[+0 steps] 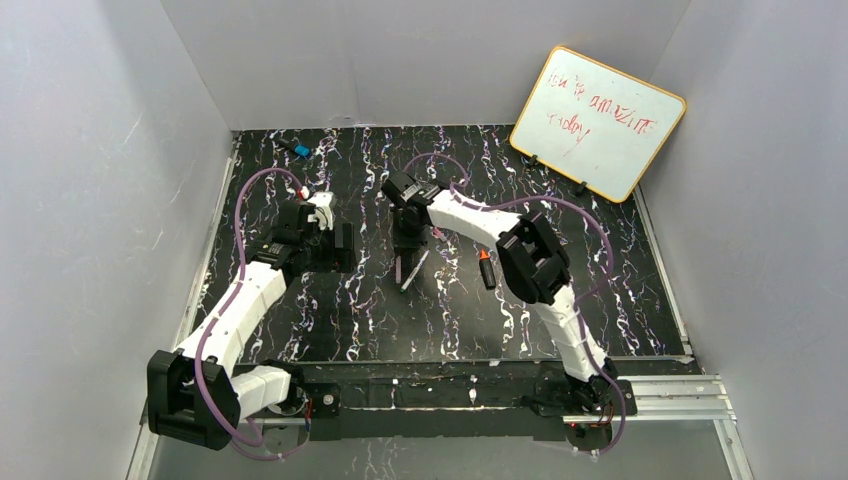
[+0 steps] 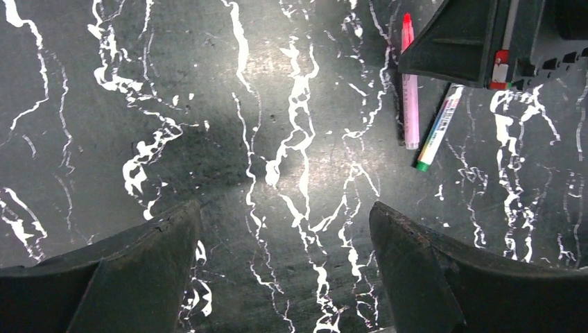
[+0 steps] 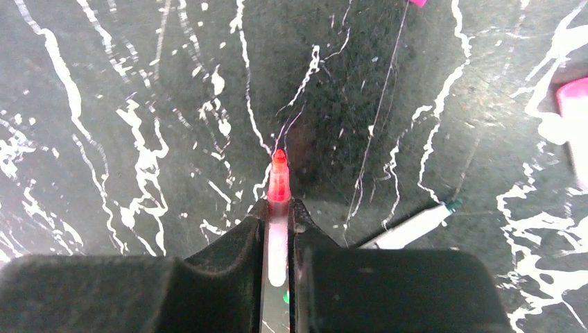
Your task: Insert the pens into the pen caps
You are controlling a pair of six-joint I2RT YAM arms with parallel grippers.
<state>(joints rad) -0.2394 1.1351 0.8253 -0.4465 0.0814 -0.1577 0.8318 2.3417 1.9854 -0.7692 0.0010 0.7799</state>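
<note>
My right gripper [image 3: 279, 205] is shut on the slim pink pen [image 3: 279, 182], whose red tip pokes out past the fingers. In the top view this gripper [image 1: 408, 248] stands at the table's middle over the pink pen [image 1: 399, 270]. The white pen [image 3: 414, 227] with a green tip lies just to its right, and it also shows in the left wrist view [image 2: 437, 130] beside the pink pen [image 2: 410, 97]. The black marker with an orange end [image 1: 487, 268] lies further right. A pale pink cap [image 3: 573, 97] sits at the right edge of the right wrist view. My left gripper [image 2: 283, 208] is open and empty over bare table.
A small black piece with a blue end [image 1: 295, 150] lies at the back left. A whiteboard [image 1: 597, 120] leans in the back right corner. Grey walls close in the dark marbled table [image 1: 350, 320]. A magenta bit [image 3: 418, 2] shows at the top edge of the right wrist view.
</note>
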